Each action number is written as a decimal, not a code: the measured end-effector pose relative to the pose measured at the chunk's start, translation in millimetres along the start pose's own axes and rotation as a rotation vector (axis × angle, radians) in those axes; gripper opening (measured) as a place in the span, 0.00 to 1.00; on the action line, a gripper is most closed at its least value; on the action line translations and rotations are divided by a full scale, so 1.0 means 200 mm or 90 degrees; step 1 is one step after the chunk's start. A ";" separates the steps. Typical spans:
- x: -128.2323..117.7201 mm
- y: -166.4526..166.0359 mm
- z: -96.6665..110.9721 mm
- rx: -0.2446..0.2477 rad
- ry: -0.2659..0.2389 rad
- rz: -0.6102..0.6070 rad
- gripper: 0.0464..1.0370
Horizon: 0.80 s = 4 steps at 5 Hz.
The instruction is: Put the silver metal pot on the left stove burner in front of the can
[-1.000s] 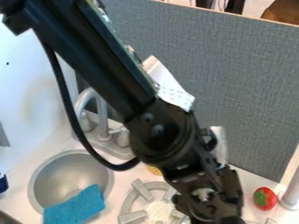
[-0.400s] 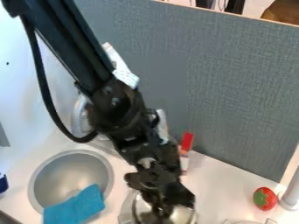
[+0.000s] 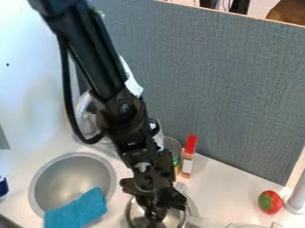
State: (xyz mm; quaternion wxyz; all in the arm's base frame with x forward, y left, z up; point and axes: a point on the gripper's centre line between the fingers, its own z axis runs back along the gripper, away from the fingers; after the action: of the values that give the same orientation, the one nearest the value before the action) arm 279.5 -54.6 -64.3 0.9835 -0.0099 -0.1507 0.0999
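Observation:
The gripper hangs low at the bottom centre, over a shiny round metal pot or lid at the burner. Its lower end overlaps the metal piece, and I cannot tell whether they touch. Just behind the gripper stand a can and a small container with a red cap. Left of it, a blue cloth lies partly in the round grey sink bowl. A red and green toy strawberry sits on the counter at the right.
A grey faucet stands behind the sink, partly covered by the arm. The grey partition bounds the counter at the back. A light post rises at the right edge, and a dark blue item lies at the left edge.
The arm has swung left, then its upper part shifted slightly back right. The metal piece came into view under the gripper, over the formerly bare burner. The red-capped container and the can are uncovered.

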 end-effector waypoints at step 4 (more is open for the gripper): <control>0.00 0.02 -0.07 0.021 -0.040 -0.005 0.82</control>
State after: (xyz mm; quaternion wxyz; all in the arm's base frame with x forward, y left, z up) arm 283.6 -50.2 -77.7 0.9787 0.0102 -0.1795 0.0989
